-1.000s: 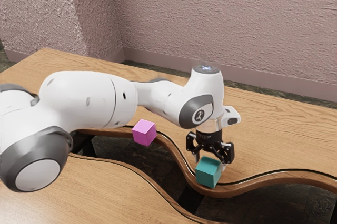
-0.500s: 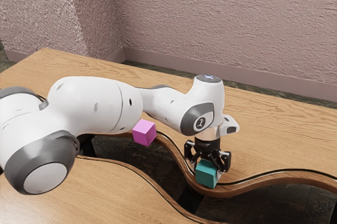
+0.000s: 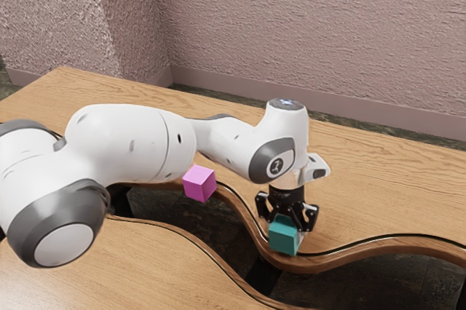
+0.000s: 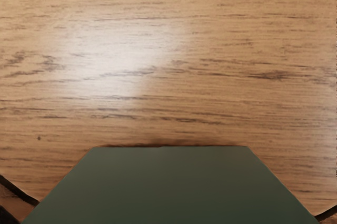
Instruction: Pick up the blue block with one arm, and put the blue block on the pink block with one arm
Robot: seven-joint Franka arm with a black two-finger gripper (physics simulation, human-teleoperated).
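The blue block [image 3: 284, 241], teal in colour, is held just above the wooden table [image 3: 378, 179] close to its curved front edge. My gripper [image 3: 285, 228] is down over it, with a black finger pressed against each side, so it is shut on the block. The wrist view has the block's top [image 4: 168, 187] as a large dark green face just under the hand, with wood grain beyond it. The pink block [image 3: 199, 183] rests on the table to the exterior view's left of the gripper, about a hand's width away and apart from the blue block.
A dark curved gap [image 3: 218, 230] runs between the far table and a second wooden surface [image 3: 145, 273] in front. A textured pink wall [image 3: 328, 26] closes the back. Open tabletop lies to the exterior view's right of the gripper.
My hand came down from above the blue block until the fingers straddled it. The fingers then drew in against the block's sides. The pink block has not moved.
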